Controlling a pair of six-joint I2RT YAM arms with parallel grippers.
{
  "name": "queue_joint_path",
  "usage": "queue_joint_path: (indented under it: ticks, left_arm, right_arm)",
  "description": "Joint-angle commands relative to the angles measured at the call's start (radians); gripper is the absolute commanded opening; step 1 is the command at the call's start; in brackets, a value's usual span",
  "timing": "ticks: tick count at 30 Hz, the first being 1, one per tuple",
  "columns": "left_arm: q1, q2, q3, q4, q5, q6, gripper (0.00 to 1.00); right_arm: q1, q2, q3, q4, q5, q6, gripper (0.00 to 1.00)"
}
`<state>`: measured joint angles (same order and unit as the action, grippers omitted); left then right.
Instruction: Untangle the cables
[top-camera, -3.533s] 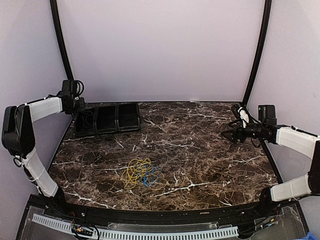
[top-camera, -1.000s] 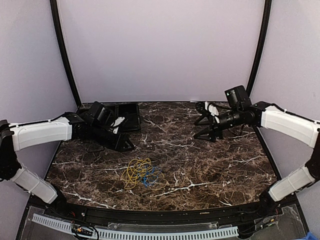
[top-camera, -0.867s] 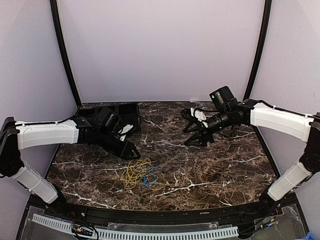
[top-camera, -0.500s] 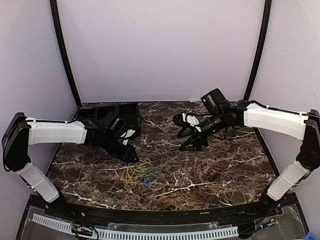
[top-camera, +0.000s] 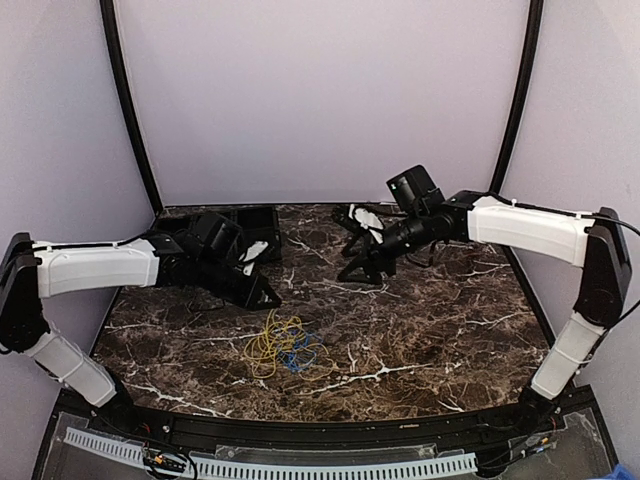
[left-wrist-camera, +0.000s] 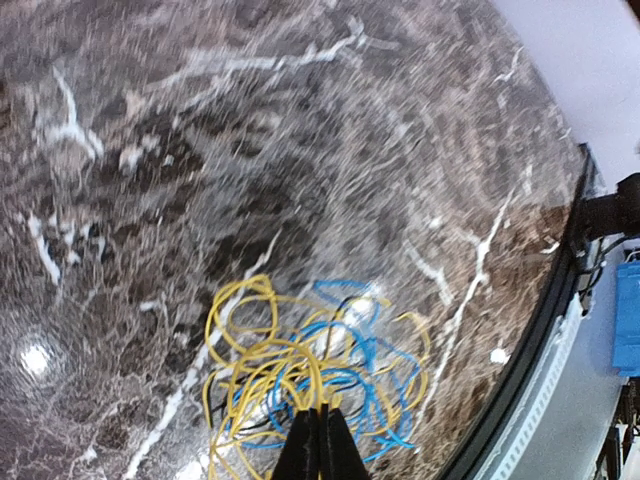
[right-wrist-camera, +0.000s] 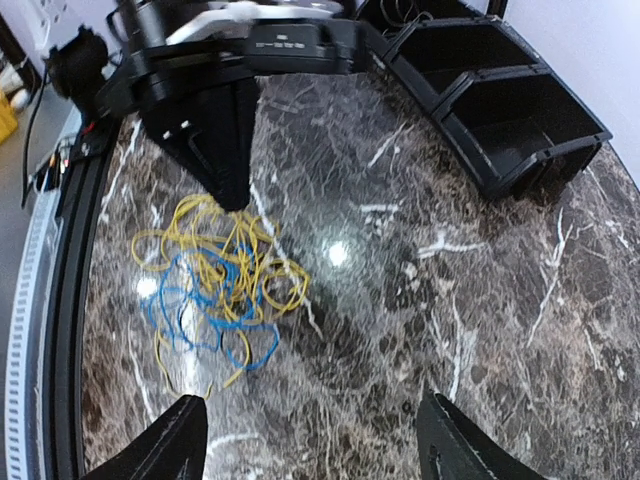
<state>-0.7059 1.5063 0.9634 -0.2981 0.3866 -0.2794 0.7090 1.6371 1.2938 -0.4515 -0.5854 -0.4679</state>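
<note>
Even overhead light — lamp glare on the glossy tabletop (right-wrist-camera: 338, 253), left-wrist view motion-blurred.

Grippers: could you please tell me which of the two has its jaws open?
The right gripper: its jaws stand wide apart, whereas the left gripper has them pressed together.

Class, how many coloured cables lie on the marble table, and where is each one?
2. The yellow cable lies looped near the table's front centre; the blue cable is tangled into its right side. Some loops may be hidden underneath.
</note>
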Motion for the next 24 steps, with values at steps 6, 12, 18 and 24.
queue_joint_path:
  ticks: [6, 12, 18, 24]
  left_arm:
    - [-0.014, -0.28, -0.085, 0.391, 0.089, -0.099, 0.0]
    - [-0.02, -0.326, -0.137, 0.5, 0.067, -0.145, 0.0]
    - [-0.023, -0.349, -0.146, 0.545, 0.065, -0.173, 0.0]
    - [-0.025, -0.4, -0.119, 0.547, 0.045, -0.179, 0.0]
  right_arm:
    - [0.056, 0.153, 0.174, 0.149, -0.162, 0.199, 0.76]
    - [0.128, 0.233, 0.206, 0.241, -0.204, 0.242, 0.8]
    - [0.171, 0.317, 0.181, 0.434, -0.228, 0.317, 0.73]
    - [0.195, 0.451, 0.155, 0.546, -0.329, 0.394, 0.25]
